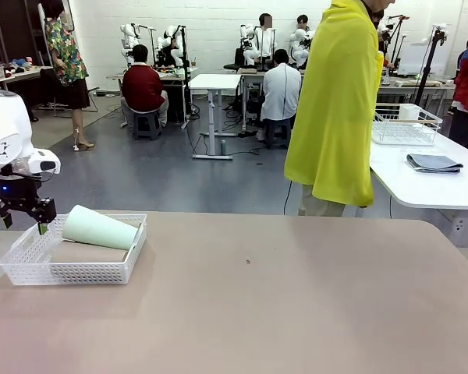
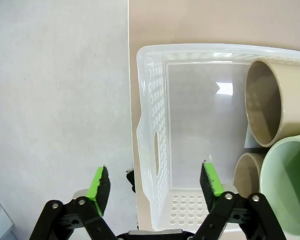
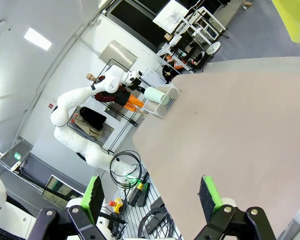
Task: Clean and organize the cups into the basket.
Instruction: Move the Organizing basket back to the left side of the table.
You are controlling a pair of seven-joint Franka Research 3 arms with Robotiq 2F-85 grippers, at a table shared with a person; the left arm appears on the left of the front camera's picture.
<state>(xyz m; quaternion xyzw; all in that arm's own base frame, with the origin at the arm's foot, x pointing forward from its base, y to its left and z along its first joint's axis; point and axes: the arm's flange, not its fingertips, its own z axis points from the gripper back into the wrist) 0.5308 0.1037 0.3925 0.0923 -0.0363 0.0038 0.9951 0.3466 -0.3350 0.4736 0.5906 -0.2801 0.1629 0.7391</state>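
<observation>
The white lattice basket sits at the table's far left corner. A mint green cup lies on its side on top, over a tan cup. In the left wrist view the basket holds two tan cups and the mint cup, all lying with their mouths toward the camera. My left gripper hangs open over the basket's left end, holding nothing. My right gripper is open and empty above bare tabletop, far from the basket.
A person in a yellow cape stands at the table's far side. A white side table at the right carries a wire basket and a folded grey cloth. The table edge runs beside the basket's end.
</observation>
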